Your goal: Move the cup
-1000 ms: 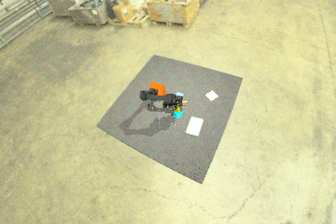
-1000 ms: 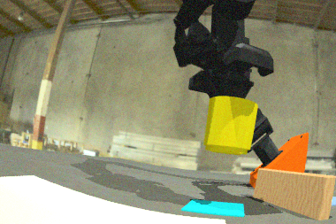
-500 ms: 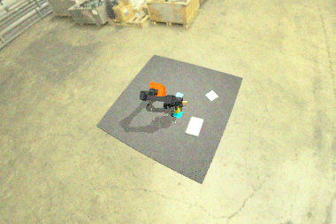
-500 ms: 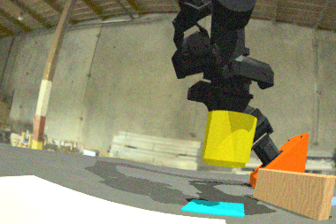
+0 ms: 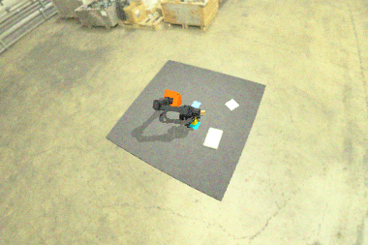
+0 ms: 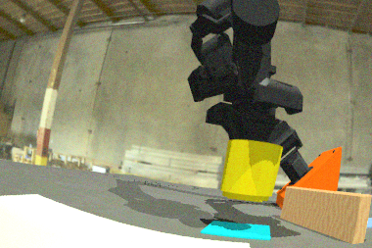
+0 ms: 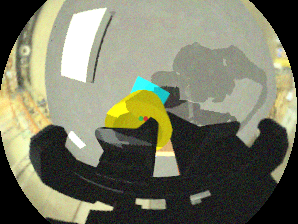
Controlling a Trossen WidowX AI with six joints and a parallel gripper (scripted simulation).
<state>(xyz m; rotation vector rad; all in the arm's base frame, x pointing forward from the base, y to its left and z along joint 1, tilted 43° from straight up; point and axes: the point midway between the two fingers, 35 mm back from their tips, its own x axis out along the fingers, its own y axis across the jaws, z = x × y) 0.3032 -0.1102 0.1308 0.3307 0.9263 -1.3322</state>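
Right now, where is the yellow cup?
The yellow cup is in the gripper, raised above the cyan pad, left of the wooden block in the exterior view.

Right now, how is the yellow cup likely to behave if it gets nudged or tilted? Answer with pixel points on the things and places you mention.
The yellow cup (image 6: 252, 170) (image 7: 116, 116) looks smooth and keeps its round shape in the gripper (image 7: 161, 115), so it is probably stiff. Red and green marbles show inside, so tilting would likely make them roll. Its round wall suggests it could roll if tipped over.
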